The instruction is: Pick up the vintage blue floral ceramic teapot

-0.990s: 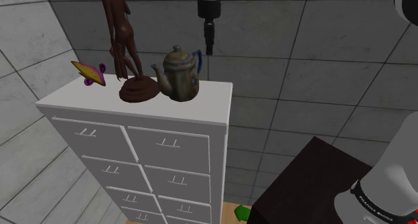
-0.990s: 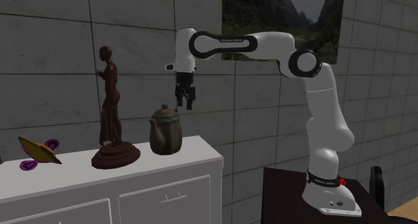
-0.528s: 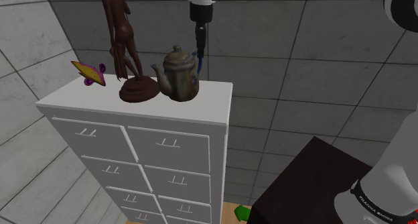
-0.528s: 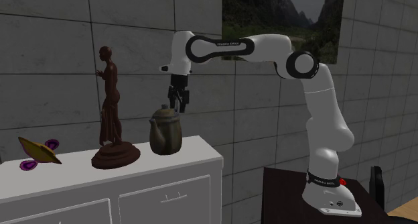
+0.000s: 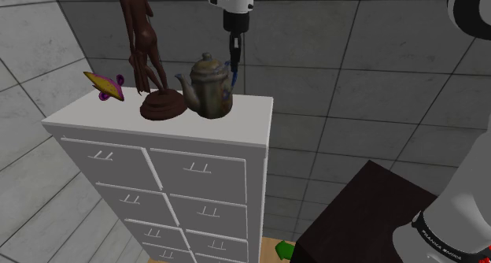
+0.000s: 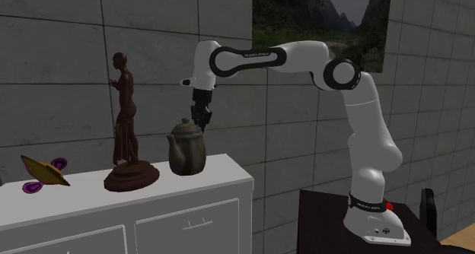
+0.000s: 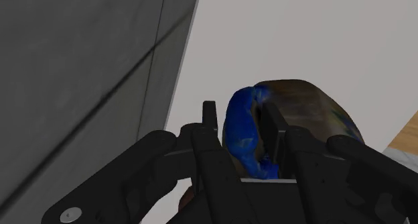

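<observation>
The teapot point(image 5: 206, 88) stands on the white drawer cabinet point(image 5: 253, 112), just beside a brown statue point(image 5: 148, 57). The claw point(image 7: 244, 115) straddles the pot's blue handle point(image 7: 241, 139), narrowly open and not yet gripping. Held by that thin loop alone, I reckon the pot could swing, slip, or knock the statue. The lettering on the arm point(image 6: 255, 55) is too small to read.

Brownish, blue-handled teapot point(image 5: 208, 92) stands upright on the white cabinet point(image 5: 245, 112), pattern unclear.
</observation>
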Controlling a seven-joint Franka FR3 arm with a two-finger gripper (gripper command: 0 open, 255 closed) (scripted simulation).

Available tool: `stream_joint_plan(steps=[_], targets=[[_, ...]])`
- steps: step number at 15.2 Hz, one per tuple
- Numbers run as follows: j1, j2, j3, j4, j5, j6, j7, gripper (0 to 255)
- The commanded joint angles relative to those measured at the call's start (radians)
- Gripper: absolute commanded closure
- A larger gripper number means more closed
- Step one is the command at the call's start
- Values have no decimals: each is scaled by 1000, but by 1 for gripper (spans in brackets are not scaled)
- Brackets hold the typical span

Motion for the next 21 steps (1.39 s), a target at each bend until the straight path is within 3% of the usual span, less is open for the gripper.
stream_joint_plan(steps=[1, 7, 21], targets=[[-4, 6, -5, -14, -2, 3, 1, 255], [0, 11, -3, 35, -3, -42, 6, 255], [5, 85, -1, 327, -8, -259, 6, 255]])
